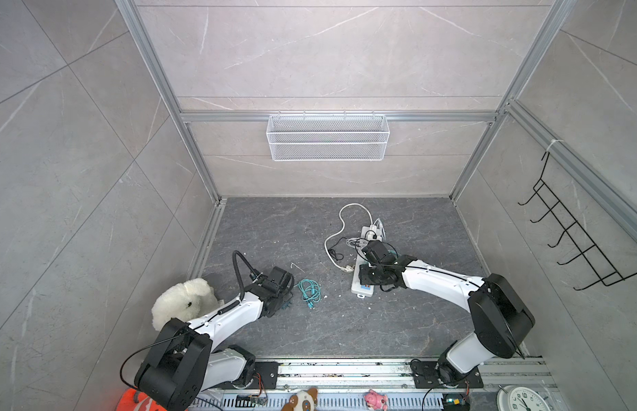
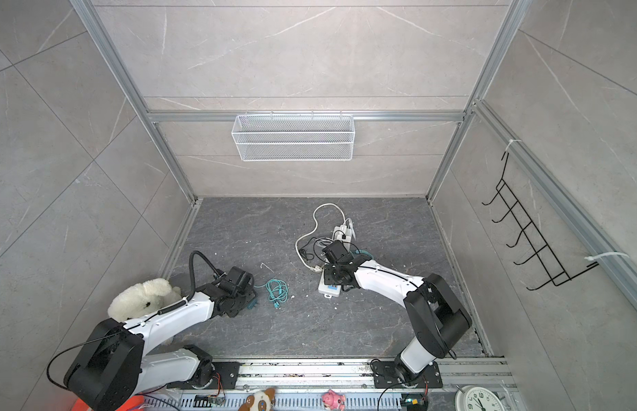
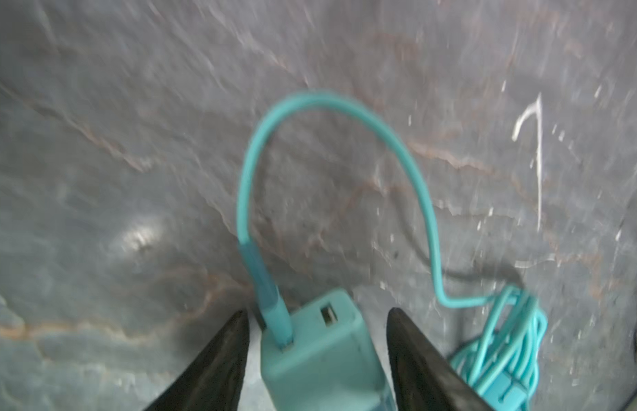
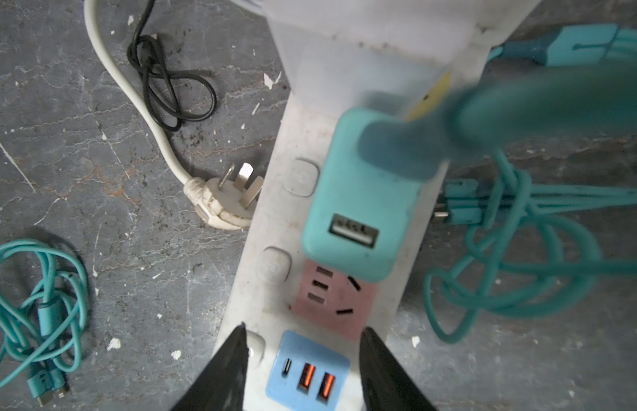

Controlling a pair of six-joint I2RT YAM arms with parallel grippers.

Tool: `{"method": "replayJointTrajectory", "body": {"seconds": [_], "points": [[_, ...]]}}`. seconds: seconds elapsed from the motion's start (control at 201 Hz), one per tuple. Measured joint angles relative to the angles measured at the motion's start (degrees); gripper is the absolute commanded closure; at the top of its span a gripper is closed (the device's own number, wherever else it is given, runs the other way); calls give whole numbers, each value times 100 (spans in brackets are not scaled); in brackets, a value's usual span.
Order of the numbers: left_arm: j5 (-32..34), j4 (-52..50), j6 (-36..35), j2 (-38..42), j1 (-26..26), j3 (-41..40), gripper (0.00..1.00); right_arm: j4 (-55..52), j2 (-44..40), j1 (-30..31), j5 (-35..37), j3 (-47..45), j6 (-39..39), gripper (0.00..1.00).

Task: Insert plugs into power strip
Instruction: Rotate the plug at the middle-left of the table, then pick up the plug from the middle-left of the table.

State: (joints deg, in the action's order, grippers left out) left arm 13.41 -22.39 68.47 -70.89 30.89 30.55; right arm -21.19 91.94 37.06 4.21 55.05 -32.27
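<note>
In both top views you've got a dark grey veined bench (image 1: pixel 399 331) speckled with white crumbs. It's boxed in by grey tile walls and aluminium rails, with a white mesh basket (image 1: pixel 327 137) on the back wall. The power strip (image 1: pixel 362 288) lies under the right jaws.

The left wrist view is blurry, but your left jaws are parted either side of a teal plug (image 3: pixel 317 348), with gaps showing at the tips. Its cable (image 3: pixel 310 98) arches ahead.

In the right wrist view the right jaws are spread, gripping nothing, over the strip's blue USB panel (image 4: pixel 306 370). Ahead comes the pink socket (image 4: pixel 331 302), then a second teal plug (image 4: pixel 359 213) standing on the strip.
</note>
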Motion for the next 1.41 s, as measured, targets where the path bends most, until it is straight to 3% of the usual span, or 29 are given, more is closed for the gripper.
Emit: {"method": "replayJointTrajectory", "body": {"seconds": [0.333,0.413,0.801,1.17,1.408], "points": [[186,-162,407,-155,514,92,33,-146,-129,0,-22,0,127,47],[284,-160,525,-195,577,92,44,-155,-214,0,-46,2,170,47],[448,-46,647,-260,815,133,67,-304,-428,0,-83,2,254,47],[1244,-157,-920,199,861,898,68,-828,-1158,0,-48,2,229,47],[1384,527,-2406,-184,861,1530,69,-1423,-2011,0,76,17,181,47]]}}
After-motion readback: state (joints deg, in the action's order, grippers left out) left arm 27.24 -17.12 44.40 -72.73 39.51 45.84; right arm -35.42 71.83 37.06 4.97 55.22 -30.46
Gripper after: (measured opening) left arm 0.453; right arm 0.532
